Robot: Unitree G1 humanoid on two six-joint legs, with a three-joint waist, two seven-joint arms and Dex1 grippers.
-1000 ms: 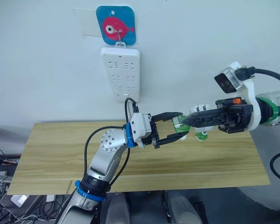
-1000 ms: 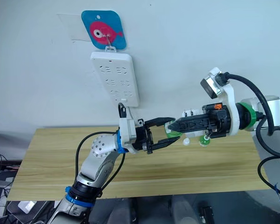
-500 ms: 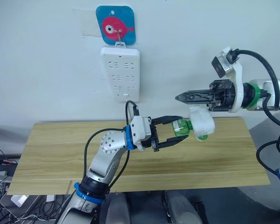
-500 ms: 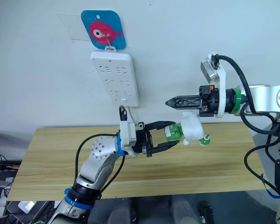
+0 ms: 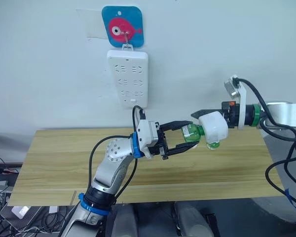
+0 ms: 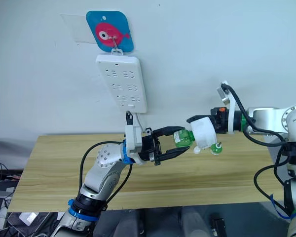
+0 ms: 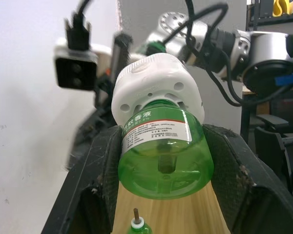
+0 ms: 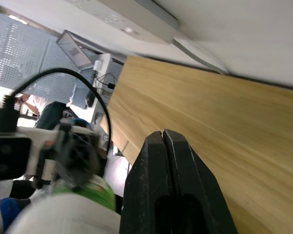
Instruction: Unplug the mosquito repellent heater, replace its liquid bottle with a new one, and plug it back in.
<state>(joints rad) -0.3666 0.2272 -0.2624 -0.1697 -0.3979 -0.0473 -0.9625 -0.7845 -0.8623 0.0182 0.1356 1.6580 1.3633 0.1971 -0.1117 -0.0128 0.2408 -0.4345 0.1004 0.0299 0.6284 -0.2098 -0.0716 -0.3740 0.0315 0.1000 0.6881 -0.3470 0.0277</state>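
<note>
Left gripper (image 5: 183, 137) is clamped round the green liquid bottle (image 5: 191, 132), one black finger on each side of it, holding it level above the wooden table (image 5: 59, 158) with the white mosquito repellent heater (image 5: 214, 126) screwed on at the far end, just past the fingertips. Right gripper (image 5: 195, 114) is moving past the heater on its wall side, its two fingers pressed flat together with nothing between them — whether it brushes the housing or merely passes beside it I cannot tell. Below the heater, on the table, stands a second bottle (image 5: 213, 144) with a green neck and a wick sticking up, probably the spare. The white power strip (image 5: 128, 78) on the wall behind the left gripper has nothing plugged in, so the unplugging looks done. Left to do, by my reading: part heater from bottle, fit the other one, and plug back in.
</note>
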